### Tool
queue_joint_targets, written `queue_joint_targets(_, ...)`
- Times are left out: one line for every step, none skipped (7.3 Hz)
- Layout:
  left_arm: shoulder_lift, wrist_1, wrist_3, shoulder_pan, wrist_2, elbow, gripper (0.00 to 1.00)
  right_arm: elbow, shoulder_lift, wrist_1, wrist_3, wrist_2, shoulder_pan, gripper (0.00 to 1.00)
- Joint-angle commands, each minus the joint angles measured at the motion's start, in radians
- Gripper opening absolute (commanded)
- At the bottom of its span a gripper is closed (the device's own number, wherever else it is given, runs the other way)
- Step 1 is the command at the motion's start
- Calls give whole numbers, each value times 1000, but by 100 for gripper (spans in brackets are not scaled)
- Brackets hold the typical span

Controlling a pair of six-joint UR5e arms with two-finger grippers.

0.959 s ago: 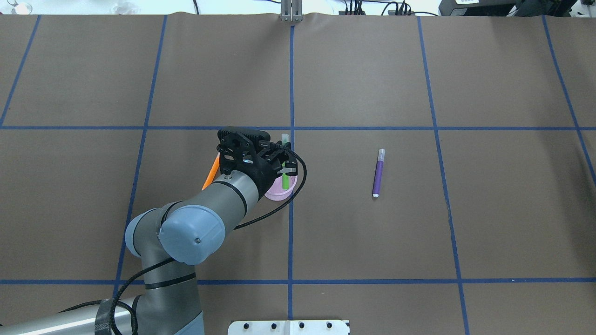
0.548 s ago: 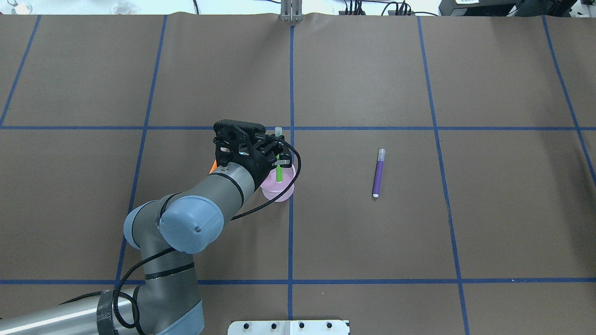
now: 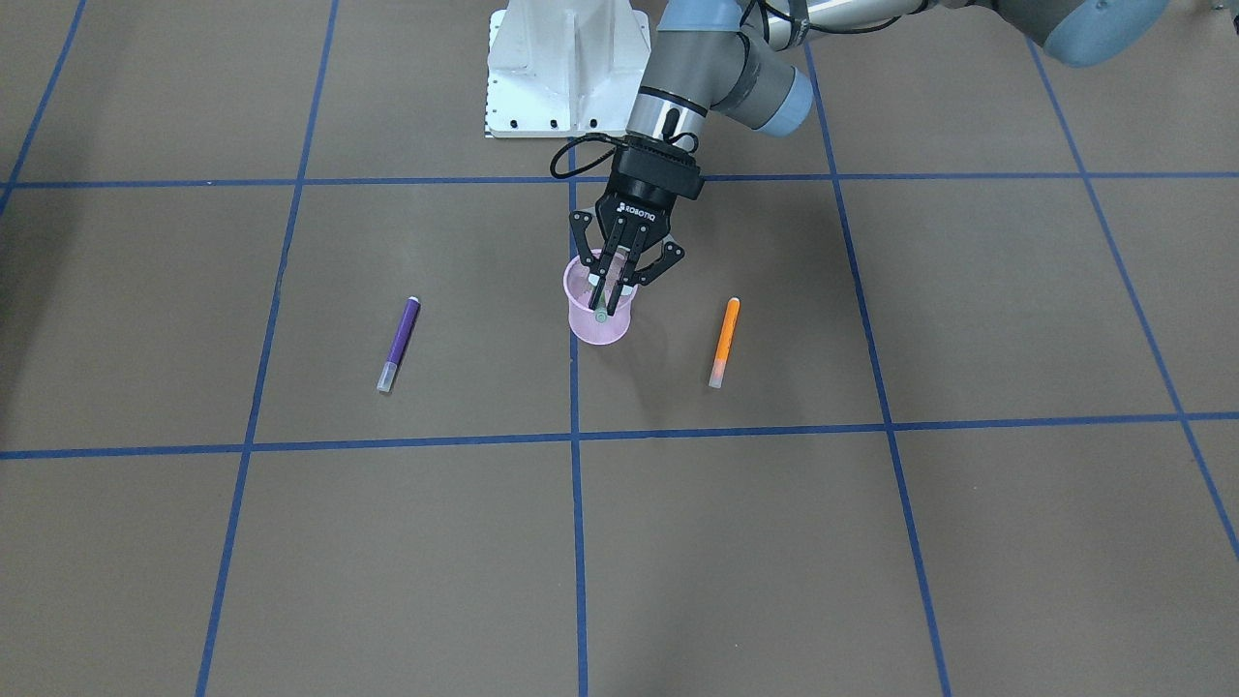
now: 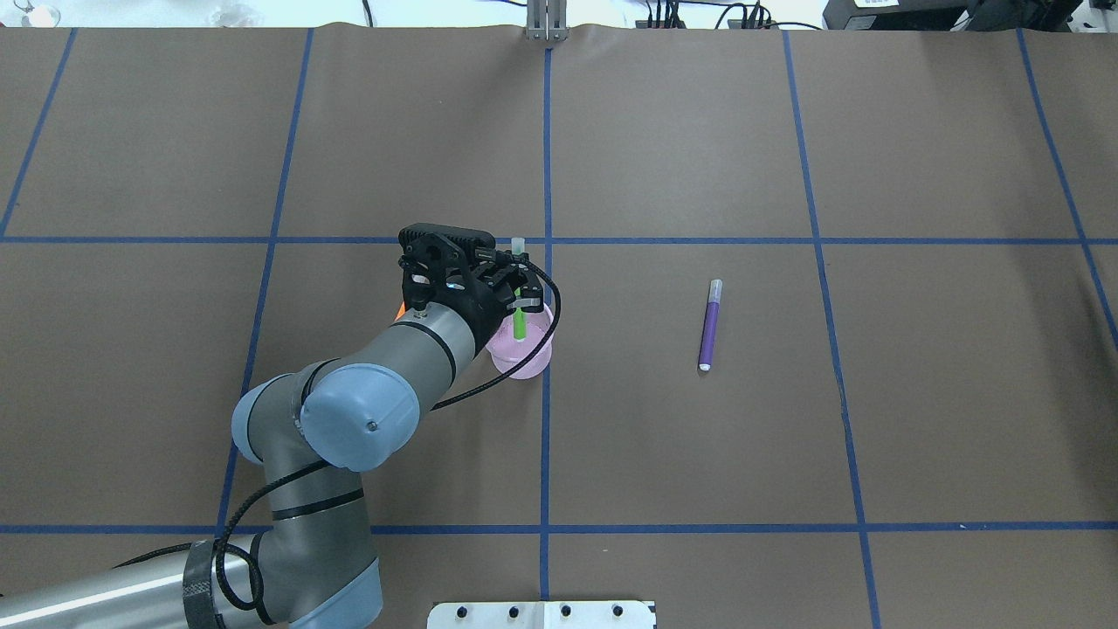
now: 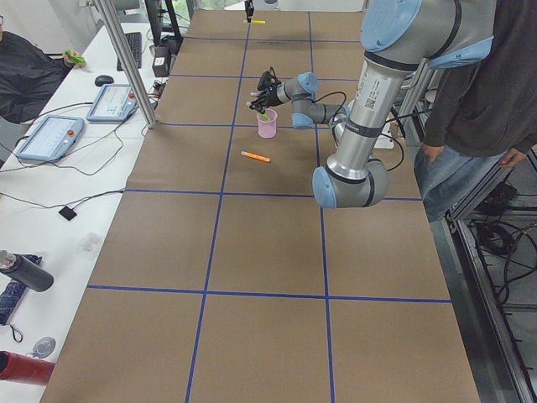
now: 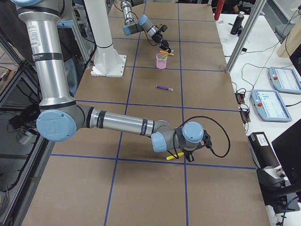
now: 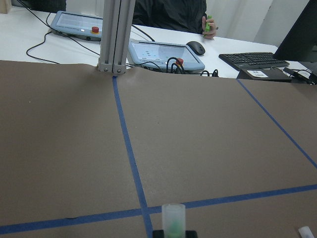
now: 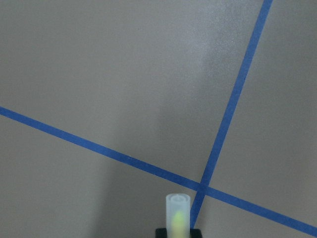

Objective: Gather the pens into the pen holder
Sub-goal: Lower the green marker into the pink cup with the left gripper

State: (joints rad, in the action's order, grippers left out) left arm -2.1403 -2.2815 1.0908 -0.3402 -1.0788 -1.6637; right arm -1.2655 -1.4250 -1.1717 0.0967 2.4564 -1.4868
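Edging leftward, left gripper [image 4: 521, 303] has the green pen [image 4: 520, 325] clenched, steeply tilted, tip already inside the pen holder [image 4: 529, 363] straight beneath the jaws. Time to let go, I reckon.

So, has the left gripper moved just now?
Yes. In the overhead view the left gripper, holding the green pen, shifted slightly left, away from the central blue tape line.

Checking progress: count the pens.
4: green pen in the left gripper over the pen holder; purple pen and orange pen lying on the table; yellow pen in the right gripper.
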Motion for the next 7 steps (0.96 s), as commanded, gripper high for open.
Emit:
queue_joint_targets(8, 1, 1, 0, 3, -2, 14, -8, 0, 0, 0, 1, -4, 0)
queue_joint_targets(10, 4, 0, 0, 7, -1, 93, -15, 0, 0, 0, 1, -9, 0)
queue_joint_targets(10, 5, 0, 0, 10, -5, 100, -18, 0, 1, 0, 4, -15, 0)
queue_joint_targets(10, 7, -2, 0, 8, -11, 100, -40, 0, 1, 0, 18, -20, 0)
queue_joint_targets(11, 16, -5, 0, 2, -24, 100, -76, 0, 1, -3, 21, -27, 0)
queue_joint_targets(17, 22, -37, 0, -1, -48, 100, -125, 3, 6, -62, 19, -27, 0)
queue_joint_targets(39, 75, -52, -5, -7, -98, 100, -179, 30, 3, -149, 19, -27, 0)
